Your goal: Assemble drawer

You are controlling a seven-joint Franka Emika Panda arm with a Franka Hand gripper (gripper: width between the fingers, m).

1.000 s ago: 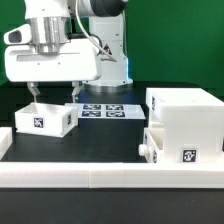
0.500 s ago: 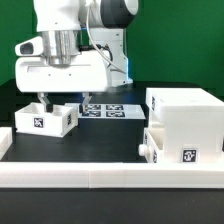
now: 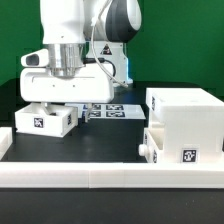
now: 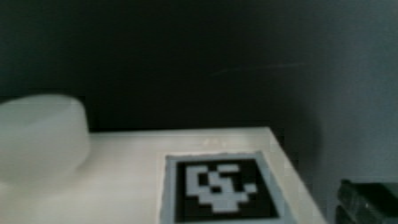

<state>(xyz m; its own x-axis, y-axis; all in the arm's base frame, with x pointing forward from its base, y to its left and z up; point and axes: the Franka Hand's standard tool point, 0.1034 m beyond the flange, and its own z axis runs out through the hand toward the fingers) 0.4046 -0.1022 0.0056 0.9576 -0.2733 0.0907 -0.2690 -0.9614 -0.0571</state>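
Housing (image 3: 186, 112) stands at frame right in the exterior view, front tray (image 3: 172, 146) touching its lower front. Left tray (image 3: 45, 119) sits centre left. Gripper (image 3: 52, 102) hangs low over left tray; fingertips hidden, grip cannot be determined.

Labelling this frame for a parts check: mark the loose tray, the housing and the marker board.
loose tray (image 3: 35, 122), exterior view, on its tagged front face.
housing (image 3: 185, 100), exterior view, on its top face.
marker board (image 3: 112, 111), exterior view, among its printed tags.
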